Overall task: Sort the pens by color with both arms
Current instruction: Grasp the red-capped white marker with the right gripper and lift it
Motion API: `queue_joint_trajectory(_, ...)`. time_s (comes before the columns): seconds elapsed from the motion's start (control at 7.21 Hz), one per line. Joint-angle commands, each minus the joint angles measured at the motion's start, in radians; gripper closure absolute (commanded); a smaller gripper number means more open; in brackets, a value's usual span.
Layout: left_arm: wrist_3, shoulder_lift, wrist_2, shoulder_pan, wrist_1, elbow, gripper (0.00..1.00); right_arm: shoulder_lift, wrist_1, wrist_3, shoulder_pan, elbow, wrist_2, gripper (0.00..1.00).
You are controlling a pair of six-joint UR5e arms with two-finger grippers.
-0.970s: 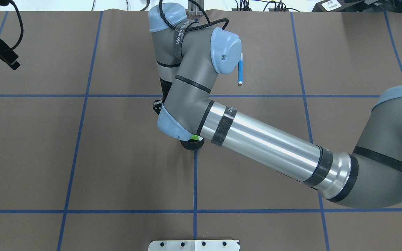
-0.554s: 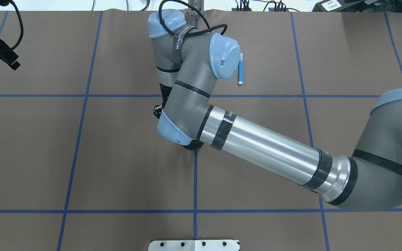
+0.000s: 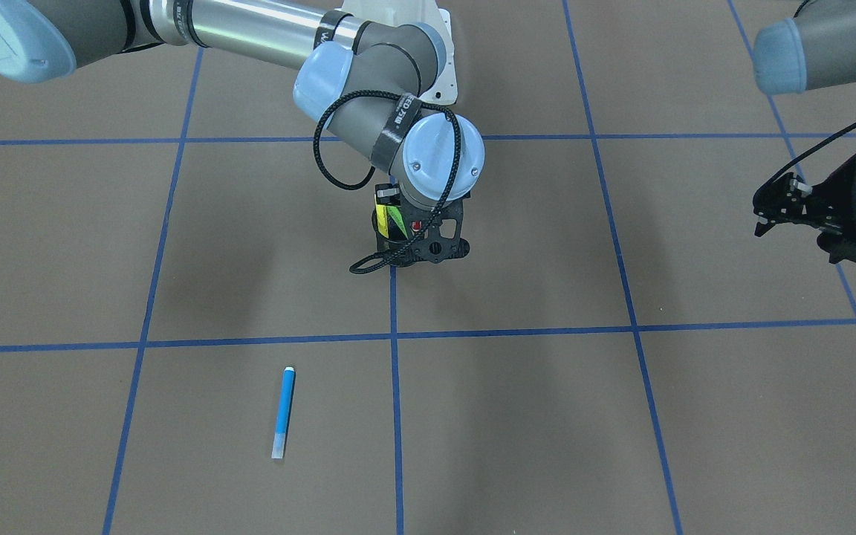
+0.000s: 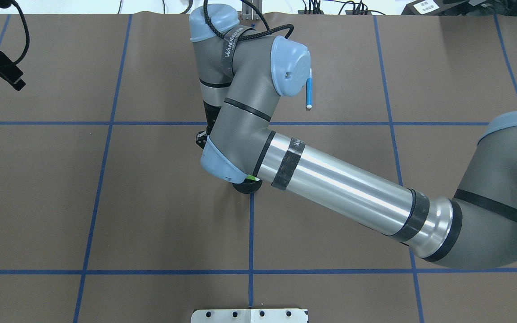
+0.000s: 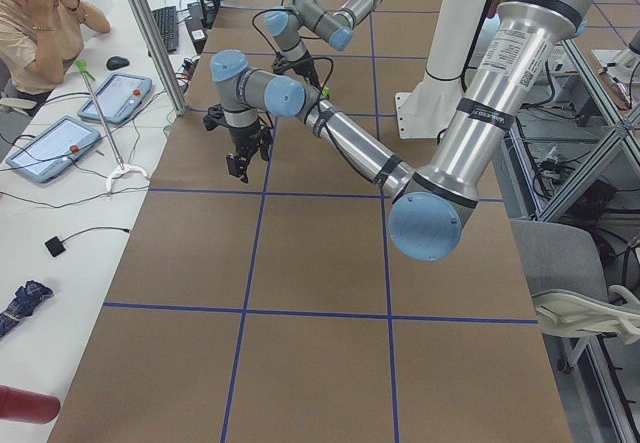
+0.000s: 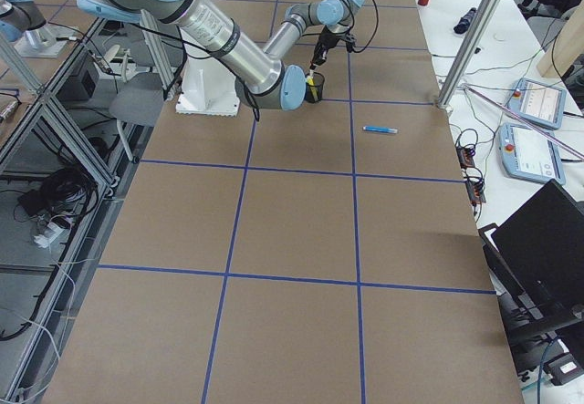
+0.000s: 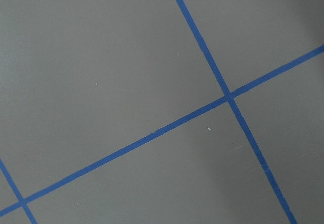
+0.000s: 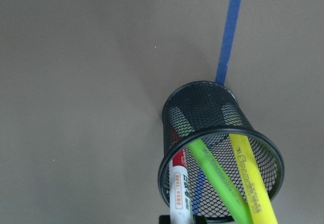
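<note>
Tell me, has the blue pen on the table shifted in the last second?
No. In the overhead view the blue pen lies where it did, its lower tip as far above the crosswise tape line as before.

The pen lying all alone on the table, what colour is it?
The lone pen is blue with a pale tip, clearest in the front-facing view.
</note>
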Motion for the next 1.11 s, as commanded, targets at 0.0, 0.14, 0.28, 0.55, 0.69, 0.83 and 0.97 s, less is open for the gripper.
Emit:
queue_joint_trajectory(0.0,0.0,0.002,-0.016,0.0,0.0,0.001,0.01,0.001,-0.07,0.001,0.02,0.096,-0.011,1.0)
queue_joint_trajectory(0.14,-0.002,0.002,-0.016,0.0,0.0,0.001,0.01,0.001,-0.119,0.002,0.035,0.152,-0.023,1.0)
queue_joint_trajectory(0.28,-0.002,0.002,-0.028,0.002,0.0,0.003,0.01,0.002,-0.168,0.001,0.042,0.226,-0.069,1.0)
queue_joint_trajectory(0.55,-0.003,0.002,-0.045,0.002,0.0,0.001,0.01,0.002,-0.206,0.002,0.057,0.347,-0.168,1.0)
queue_joint_trajectory(0.69,-0.003,0.002,-0.045,0.003,0.0,0.001,0.01,0.002,-0.207,0.004,0.066,0.357,-0.227,1.0)
queue_joint_trajectory(0.83,-0.006,0.0,-0.045,0.003,0.0,0.001,0.01,-0.001,-0.206,0.009,0.072,0.355,-0.302,1.0)
queue_joint_trajectory(0.97,-0.006,0.0,-0.045,0.003,0.0,0.001,0.01,-0.007,-0.191,0.012,0.087,0.352,-0.345,1.0)
